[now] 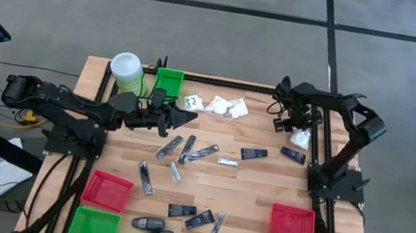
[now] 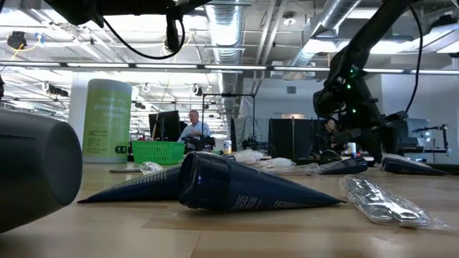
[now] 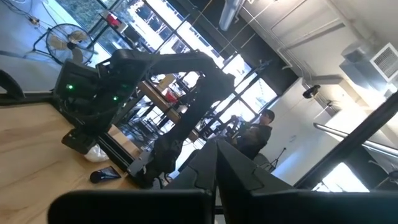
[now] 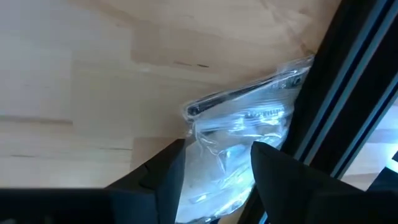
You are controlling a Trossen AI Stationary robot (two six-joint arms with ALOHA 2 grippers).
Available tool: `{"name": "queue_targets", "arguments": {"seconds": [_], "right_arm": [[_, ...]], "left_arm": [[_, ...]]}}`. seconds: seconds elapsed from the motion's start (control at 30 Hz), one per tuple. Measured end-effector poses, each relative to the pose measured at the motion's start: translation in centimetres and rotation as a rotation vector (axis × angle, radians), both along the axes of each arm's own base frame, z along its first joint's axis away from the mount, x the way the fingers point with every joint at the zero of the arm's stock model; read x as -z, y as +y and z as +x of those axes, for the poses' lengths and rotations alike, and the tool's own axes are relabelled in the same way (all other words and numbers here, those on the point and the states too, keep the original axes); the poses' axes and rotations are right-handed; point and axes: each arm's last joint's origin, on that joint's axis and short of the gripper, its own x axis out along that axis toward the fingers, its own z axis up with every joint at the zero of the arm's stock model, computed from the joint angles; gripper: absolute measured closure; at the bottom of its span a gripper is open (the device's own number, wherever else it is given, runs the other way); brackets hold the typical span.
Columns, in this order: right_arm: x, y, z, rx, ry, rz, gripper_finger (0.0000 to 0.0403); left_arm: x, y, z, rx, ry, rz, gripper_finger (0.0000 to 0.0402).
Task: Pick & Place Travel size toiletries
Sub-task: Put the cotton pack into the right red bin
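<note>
I am watching the right gripper (image 4: 214, 171) working at the table's far right edge, its fingers (image 4: 163, 171) straddling a white crinkly sachet (image 4: 249, 140) that is lying against the black frame rail (image 4: 348, 81); whether they are gripping it yet I cannot tell. The left gripper (image 1: 182, 118) is hovering with its fingers closed and empty, beside the green canister (image 1: 126, 71). More white sachets (image 1: 218, 105) are sitting near the far edge, and silvery tubes (image 1: 185, 149) and dark packets (image 1: 253, 153) are lying scattered across mid-table, apart from the red bin (image 1: 293, 223).
</note>
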Motion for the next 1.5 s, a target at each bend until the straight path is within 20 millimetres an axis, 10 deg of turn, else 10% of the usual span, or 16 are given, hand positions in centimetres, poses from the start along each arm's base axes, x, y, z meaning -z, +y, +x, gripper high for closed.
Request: {"name": "queue_targets", "arguments": {"seconds": [0.57,1.03,1.5], "right_arm": [[0.0,1.3,1.6,-0.139,-0.013,0.016,0.0396],[-4.5,4.3,2.3,-0.262,-0.155,-0.088,0.0401],[-10.8,8.0,2.2,-0.448,-0.651,-0.112,0.0402]], "left_arm": [[0.0,0.0,0.0,-0.003,0.004,0.016,0.04],[0.0,0.2,0.0,-0.067,0.018,0.076,0.04],[0.0,1.2,-0.1,-0.079,0.008,0.021,0.04]]}}
